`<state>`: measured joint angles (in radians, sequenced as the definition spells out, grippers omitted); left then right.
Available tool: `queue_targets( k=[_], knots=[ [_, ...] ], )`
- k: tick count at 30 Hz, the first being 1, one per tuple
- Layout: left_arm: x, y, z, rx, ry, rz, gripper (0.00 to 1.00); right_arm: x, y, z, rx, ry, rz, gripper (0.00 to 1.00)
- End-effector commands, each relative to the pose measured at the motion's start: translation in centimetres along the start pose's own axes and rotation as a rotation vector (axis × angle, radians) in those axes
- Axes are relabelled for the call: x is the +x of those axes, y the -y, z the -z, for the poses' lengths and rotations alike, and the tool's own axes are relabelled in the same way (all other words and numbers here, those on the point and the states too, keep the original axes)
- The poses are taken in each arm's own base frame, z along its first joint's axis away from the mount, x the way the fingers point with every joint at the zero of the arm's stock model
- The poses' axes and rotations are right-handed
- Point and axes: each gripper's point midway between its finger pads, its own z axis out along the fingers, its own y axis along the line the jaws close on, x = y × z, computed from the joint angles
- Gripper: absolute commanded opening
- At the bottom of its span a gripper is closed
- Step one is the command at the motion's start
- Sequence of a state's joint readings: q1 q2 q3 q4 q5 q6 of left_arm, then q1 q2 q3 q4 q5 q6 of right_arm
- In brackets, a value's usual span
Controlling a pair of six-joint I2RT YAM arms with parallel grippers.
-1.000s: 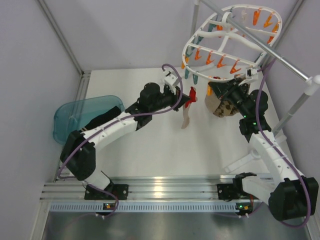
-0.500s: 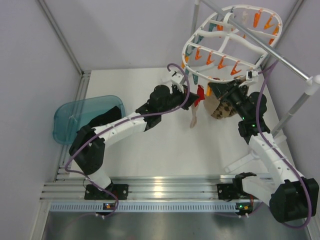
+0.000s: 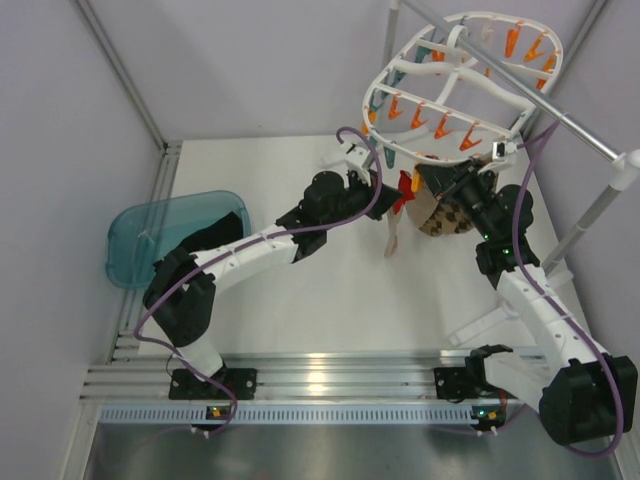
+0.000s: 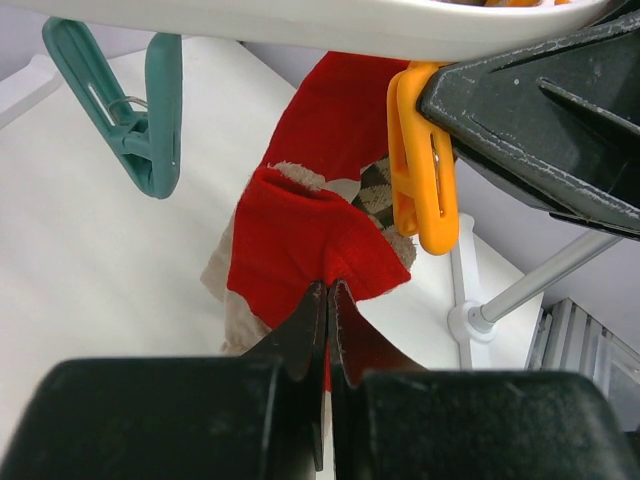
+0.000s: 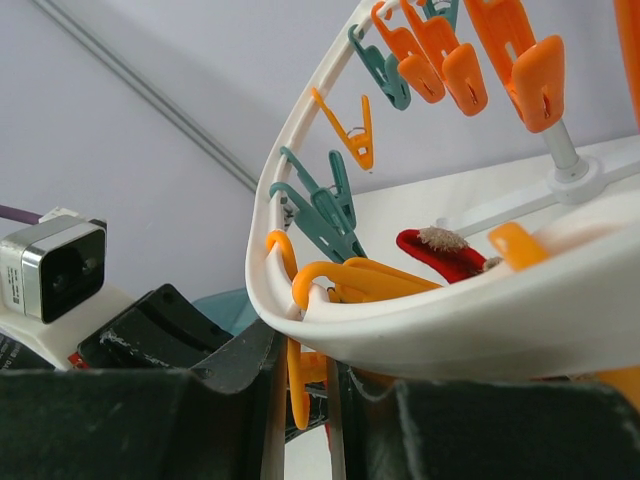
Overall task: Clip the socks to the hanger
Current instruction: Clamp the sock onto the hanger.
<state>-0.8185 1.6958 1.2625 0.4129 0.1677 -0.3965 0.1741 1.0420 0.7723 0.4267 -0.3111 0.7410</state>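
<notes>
Sock (image 4: 300, 240) pinched by red end in left jaws, beside orange peg (image 4: 420, 170) clamped in right jaws; feed fabric deep between its tips.

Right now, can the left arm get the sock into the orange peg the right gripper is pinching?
Probably yes: the left gripper holds the sock by its red end beside the orange peg, which the right gripper pinches; nothing seems to block the gap.

Bright, even light, soft shadows, glare on the aluminium rail (image 3: 320, 372).
</notes>
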Motion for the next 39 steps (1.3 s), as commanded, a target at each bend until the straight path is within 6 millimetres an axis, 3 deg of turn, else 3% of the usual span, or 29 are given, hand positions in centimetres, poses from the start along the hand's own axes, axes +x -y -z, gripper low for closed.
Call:
queue_targets(
  k=[1, 26, 28, 29, 31, 37, 39],
  knots=[
    [-4.0, 2.4, -0.5, 0.074, 0.121, -0.002, 0.00, -0.7, 0.5, -0.2, 0.028, 0.047, -0.015, 0.00],
    [-5.4, 4.7, -0.7, 0.173, 0.162, 0.028, 0.00, -0.3, 0.5, 0.0, 0.008, 0.042, 0.023, 0.00],
    [-5.4, 4.6, -0.7, 0.169, 0.161, 0.028, 0.00, -0.3, 0.1, 0.0, -0.010, 0.038, 0.029, 0.12],
    [-5.3, 4.6, -0.7, 0.171, 0.160, 0.026, 0.00, -0.4, 0.0, 0.1, -0.015, 0.036, 0.032, 0.24],
    [-5.3, 4.6, -0.7, 0.168, 0.160, 0.023, 0.00, -0.2, -0.3, 0.2, -0.028, 0.025, 0.039, 0.32],
    [-4.9, 4.4, -0.8, 0.164, 0.143, 0.003, 0.00, 0.2, 0.0, 0.7, -0.006, 0.006, 0.044, 0.47],
    [-4.5, 4.1, -0.7, 0.157, 0.127, -0.013, 0.13, 0.0, -0.1, 1.0, -0.002, 0.008, 0.053, 0.50]
  ],
)
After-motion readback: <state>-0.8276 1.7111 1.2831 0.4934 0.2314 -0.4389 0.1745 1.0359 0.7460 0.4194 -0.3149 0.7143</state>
